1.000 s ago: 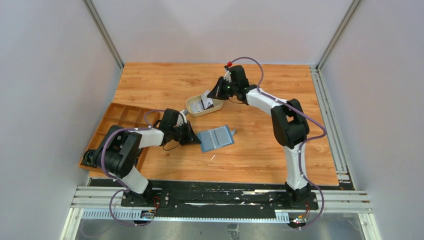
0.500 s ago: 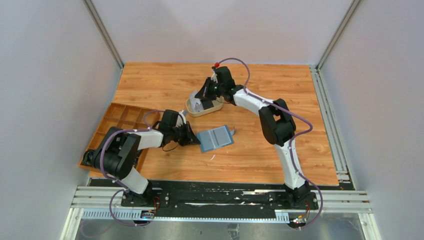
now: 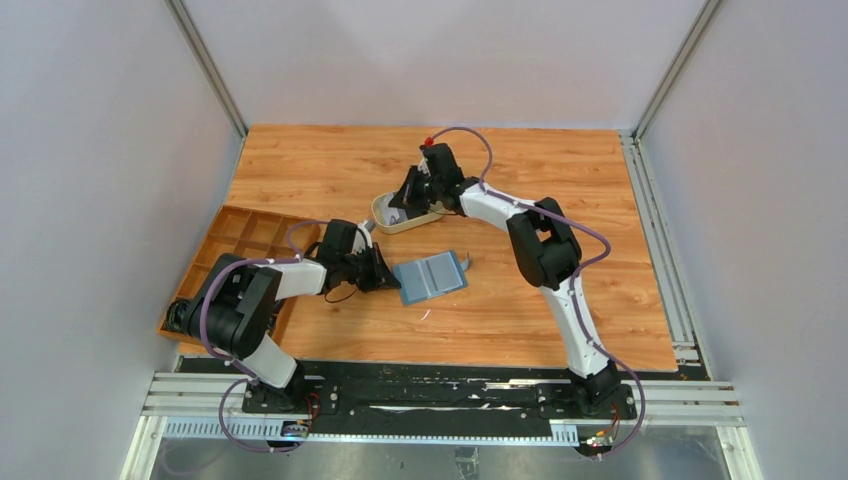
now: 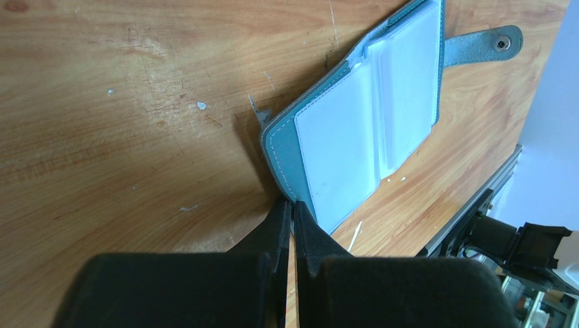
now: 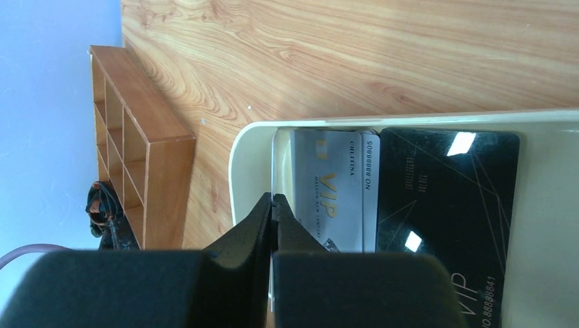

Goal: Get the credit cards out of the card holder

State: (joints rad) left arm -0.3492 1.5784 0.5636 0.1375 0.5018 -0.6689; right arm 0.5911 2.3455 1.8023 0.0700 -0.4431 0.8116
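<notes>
Left pincer (image 4: 293, 208) is shut, its tips meeting at the left edge of the card holder (image 4: 341, 143). That teal case lies open and flat on the desk (image 4: 136, 102), pale pockets up, its snap tab (image 4: 481, 48) sticking out from the opposite edge. Beyond the card holder, the right pincer (image 5: 273, 201) is shut too. Its tips sit at the edge of a silver credit card (image 5: 328, 191), which lies beside a black credit card (image 5: 444, 191) in the beige oval tray (image 5: 239, 150). Whether it pinches that card I cannot tell.
</notes>
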